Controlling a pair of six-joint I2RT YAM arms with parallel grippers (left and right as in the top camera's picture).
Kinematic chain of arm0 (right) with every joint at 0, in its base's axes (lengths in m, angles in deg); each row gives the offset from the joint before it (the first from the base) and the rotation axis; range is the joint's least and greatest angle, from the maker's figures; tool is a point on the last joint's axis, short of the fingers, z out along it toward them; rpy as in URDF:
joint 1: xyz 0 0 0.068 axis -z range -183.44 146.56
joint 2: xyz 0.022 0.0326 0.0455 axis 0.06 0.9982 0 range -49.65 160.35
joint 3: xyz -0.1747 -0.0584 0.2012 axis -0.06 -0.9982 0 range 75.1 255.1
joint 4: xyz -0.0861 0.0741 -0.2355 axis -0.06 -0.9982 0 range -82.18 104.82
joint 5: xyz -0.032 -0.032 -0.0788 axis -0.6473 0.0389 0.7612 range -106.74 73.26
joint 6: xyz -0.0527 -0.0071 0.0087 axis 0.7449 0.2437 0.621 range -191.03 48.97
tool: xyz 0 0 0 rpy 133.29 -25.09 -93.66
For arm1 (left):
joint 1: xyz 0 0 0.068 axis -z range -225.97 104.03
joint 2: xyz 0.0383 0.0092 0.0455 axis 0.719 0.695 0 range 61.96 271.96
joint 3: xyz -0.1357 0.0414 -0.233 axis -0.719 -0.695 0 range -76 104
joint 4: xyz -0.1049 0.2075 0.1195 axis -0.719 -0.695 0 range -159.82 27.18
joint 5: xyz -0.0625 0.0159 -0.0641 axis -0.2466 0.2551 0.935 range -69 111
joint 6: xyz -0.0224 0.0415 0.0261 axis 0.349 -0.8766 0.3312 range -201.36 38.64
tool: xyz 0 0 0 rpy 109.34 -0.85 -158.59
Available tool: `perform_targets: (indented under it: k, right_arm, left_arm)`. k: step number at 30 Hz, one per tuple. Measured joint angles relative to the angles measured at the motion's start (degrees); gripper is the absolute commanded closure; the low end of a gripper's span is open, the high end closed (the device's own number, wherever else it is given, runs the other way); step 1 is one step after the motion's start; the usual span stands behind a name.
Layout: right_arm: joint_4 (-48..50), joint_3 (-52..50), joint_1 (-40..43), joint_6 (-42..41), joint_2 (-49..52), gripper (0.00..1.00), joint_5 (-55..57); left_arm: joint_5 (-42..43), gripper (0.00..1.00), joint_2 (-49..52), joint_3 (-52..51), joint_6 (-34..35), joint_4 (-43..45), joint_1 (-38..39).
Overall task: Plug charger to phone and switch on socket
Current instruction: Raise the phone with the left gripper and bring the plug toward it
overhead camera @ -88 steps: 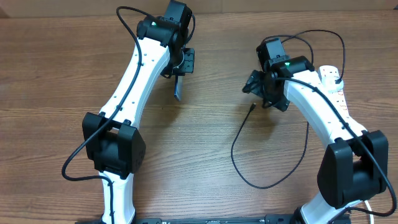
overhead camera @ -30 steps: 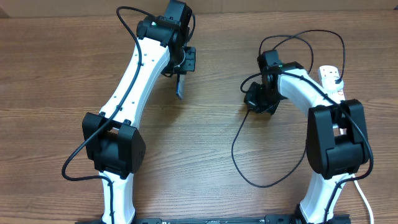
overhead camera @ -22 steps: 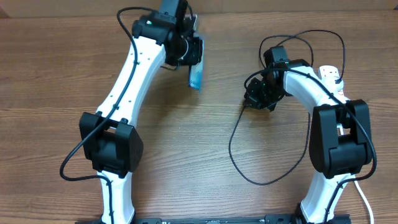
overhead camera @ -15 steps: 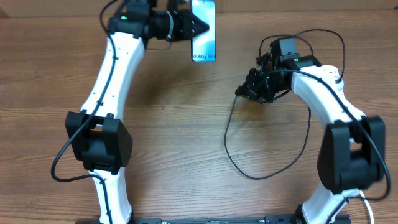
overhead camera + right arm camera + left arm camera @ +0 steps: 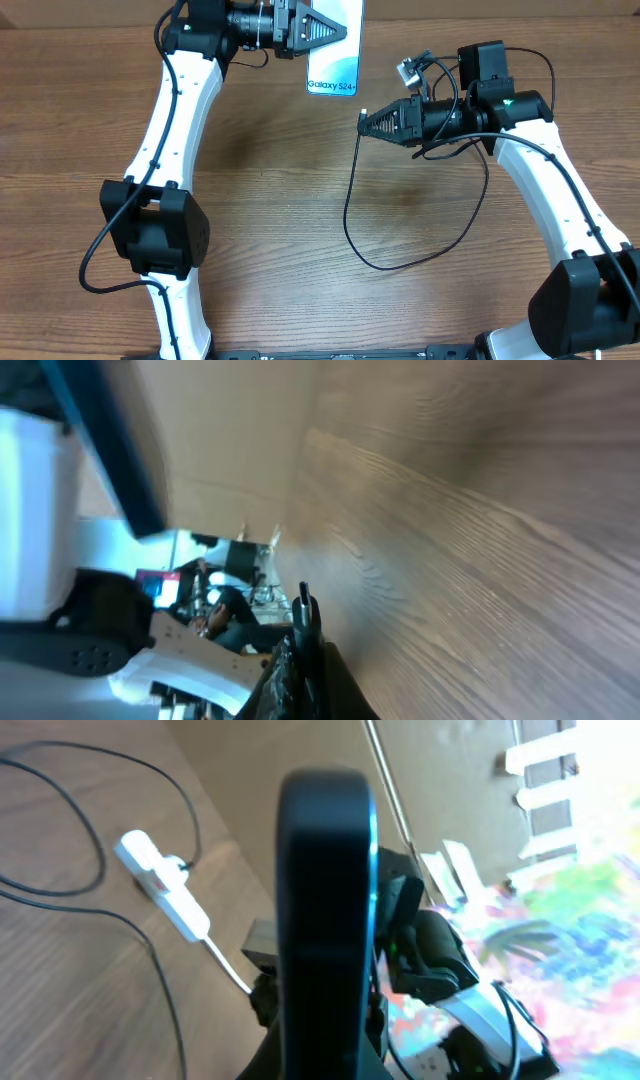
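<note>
The left claw (image 5: 343,28) grips the slim phone (image 5: 335,72) aloft at the far side, pale blue screen showing dark blue "Galaxy S24+". Just right of it, the right claw (image 5: 368,122) pinches the tip of the thin black charger cable (image 5: 347,205).

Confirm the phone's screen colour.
The phone screen is pale blue with Galaxy lettering; clearest in the overhead view.
</note>
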Motion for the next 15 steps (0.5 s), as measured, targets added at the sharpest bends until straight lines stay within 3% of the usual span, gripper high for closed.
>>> perform_targets:
  k: [15]
  right_arm:
    - [5.29, 0.0, -4.52, -1.18, -0.02, 0.96, -5.22]
  left_arm:
    - [4.87, 0.96, 0.0, 0.0, -0.15, 0.0, 0.59]
